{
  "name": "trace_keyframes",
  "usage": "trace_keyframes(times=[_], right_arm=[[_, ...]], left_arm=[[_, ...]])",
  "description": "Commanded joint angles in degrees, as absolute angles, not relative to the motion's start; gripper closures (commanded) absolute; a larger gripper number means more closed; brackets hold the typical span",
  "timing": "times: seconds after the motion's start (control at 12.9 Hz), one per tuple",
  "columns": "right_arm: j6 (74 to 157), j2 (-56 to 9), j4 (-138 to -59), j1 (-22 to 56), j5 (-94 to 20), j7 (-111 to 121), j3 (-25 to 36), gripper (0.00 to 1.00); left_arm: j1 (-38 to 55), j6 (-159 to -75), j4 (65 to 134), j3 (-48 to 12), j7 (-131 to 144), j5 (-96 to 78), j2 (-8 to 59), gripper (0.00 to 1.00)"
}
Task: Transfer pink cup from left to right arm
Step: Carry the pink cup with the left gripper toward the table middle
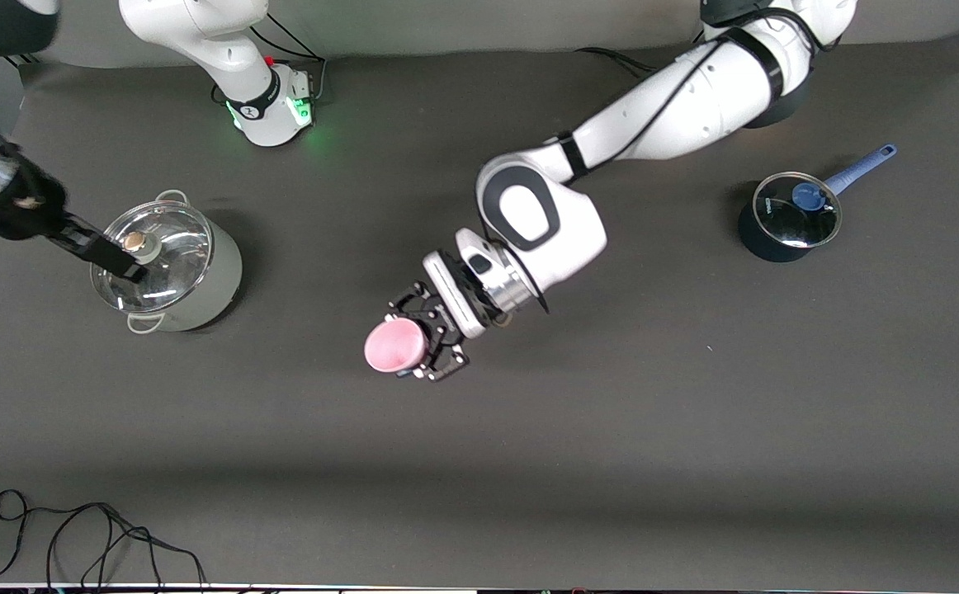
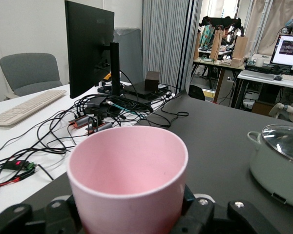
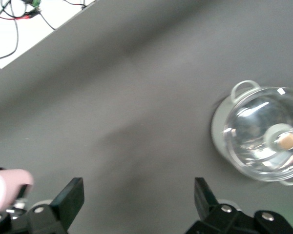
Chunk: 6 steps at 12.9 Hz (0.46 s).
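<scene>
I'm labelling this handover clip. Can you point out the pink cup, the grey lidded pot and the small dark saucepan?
pink cup [image 1: 395, 346]: front view, on its side wall.
grey lidded pot [image 1: 219, 276]: front view, on its outer wall below the glass lid.
small dark saucepan [image 1: 756, 239]: front view, on its dark wall.

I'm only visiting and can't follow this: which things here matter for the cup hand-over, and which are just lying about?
In the job:
- pink cup, held in the left gripper above the table's middle
- right gripper, open, over the grey pot

Lying about:
- grey pot with glass lid
- blue saucepan with lid
- black cable nearest the front camera
</scene>
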<state>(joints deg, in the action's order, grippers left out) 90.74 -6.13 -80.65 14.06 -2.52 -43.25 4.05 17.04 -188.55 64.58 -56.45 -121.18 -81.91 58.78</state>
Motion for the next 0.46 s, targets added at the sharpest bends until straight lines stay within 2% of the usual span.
trace_keyframes(times=[0.0, 0.39], right_arm=[[89.1, -10.3, -73.3, 16.2, -7.5, -49.4, 4.7, 0.0], [89.5, -15.6, -67.6, 22.0, -8.8, -62.8, 4.6, 0.0]], left_arm=[[19.2, -189.7, 62.8, -54.7, -116.8, -82.4, 56.7, 1.0], [20.5, -192.4, 62.8, -54.7, -116.7, -82.3, 56.3, 1.0]])
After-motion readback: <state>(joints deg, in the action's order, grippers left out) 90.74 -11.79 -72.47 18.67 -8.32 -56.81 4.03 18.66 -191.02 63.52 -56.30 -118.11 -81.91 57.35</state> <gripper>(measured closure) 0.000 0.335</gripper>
